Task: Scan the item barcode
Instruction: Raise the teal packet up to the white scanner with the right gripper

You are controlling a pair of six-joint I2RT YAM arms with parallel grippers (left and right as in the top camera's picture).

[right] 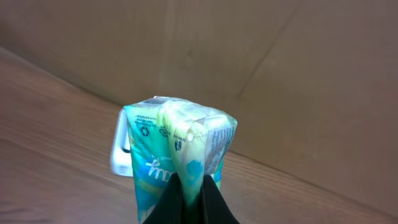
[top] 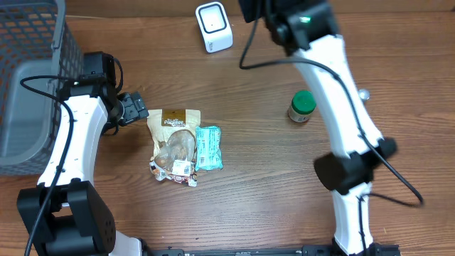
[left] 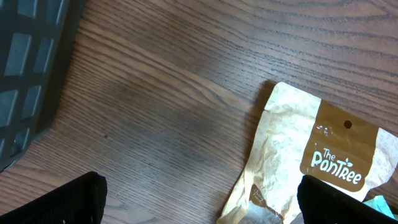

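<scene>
The worktop [top: 270, 199] is brown wood, matt, with fine grain. At the overhead frame's left edge the basket [top: 28, 43] is grey plastic mesh. The pouch [left: 289, 155] is crinkled matt kraft paper with a smooth brown label. The scanner [top: 214, 27], top centre, is smooth white plastic. In the right wrist view the teal pack [right: 177, 149] is thin, creased, glossy plastic film, pinched in the matt black right tool [right: 189, 196].

Left pincer [top: 135, 109] fully agape, left arm [top: 70, 139] bent; right pincer [right: 189, 202] tight together, right arm [top: 343, 96] seemingly far outstretched.
</scene>
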